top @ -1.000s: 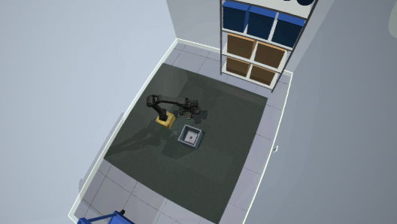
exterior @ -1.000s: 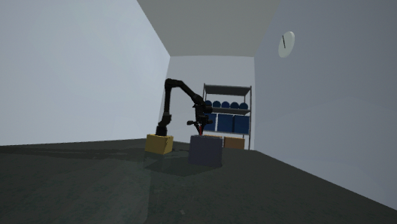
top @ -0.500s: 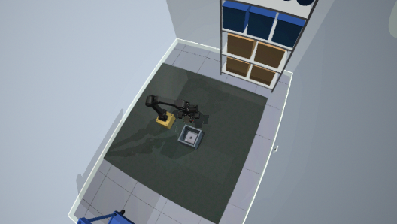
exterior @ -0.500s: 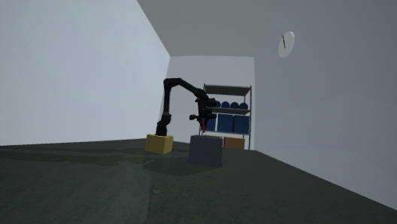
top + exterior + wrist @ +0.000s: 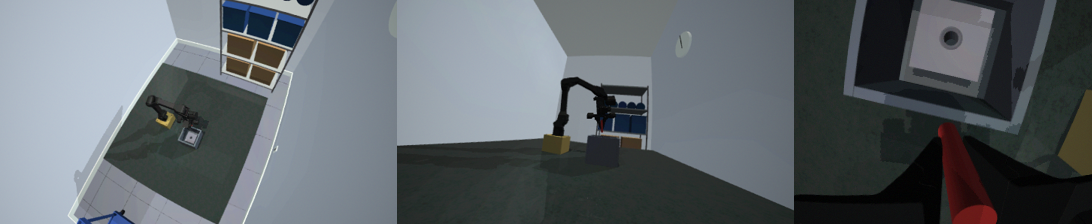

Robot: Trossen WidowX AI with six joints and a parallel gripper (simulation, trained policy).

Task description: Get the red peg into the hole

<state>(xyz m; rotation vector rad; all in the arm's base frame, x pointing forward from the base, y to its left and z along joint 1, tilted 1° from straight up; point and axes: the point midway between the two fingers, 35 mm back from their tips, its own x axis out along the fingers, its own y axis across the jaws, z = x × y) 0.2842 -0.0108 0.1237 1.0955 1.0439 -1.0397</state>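
Top: tool [image 5: 190,125] [image 5: 601,122] [image 5: 951,143] at edge of open box [image 5: 180,141] [image 5: 602,151] [image 5: 929,109]. Ext.: red peg [image 5: 601,126] [image 5: 961,175] abv box rim, pointing dn. Wrist: tool clamped on peg, tip just outside rim in view; plate [image 5: 931,55] w/ hole [image 5: 951,38] inside box.

Red peg [image 5: 601,125] [image 5: 961,172], blue-grey box [image 5: 180,141] [image 5: 602,151] [image 5: 929,111], pale grey plate [image 5: 193,140] [image 5: 932,55], yellow base block [image 5: 170,125] [image 5: 556,144] [image 5: 1080,140], plain black arm [image 5: 165,102] [image 5: 565,98].

Arm [image 5: 165,102] [image 5: 583,84] up from base at approx 8 o'clock, bent at elbow, forearm sloping down twd 4 o'clock in ext. view; gripper [image 5: 190,125] [image 5: 601,125] [image 5: 951,143] pointing to 6 o'clock, fingers clamped, w/ narrow gap.
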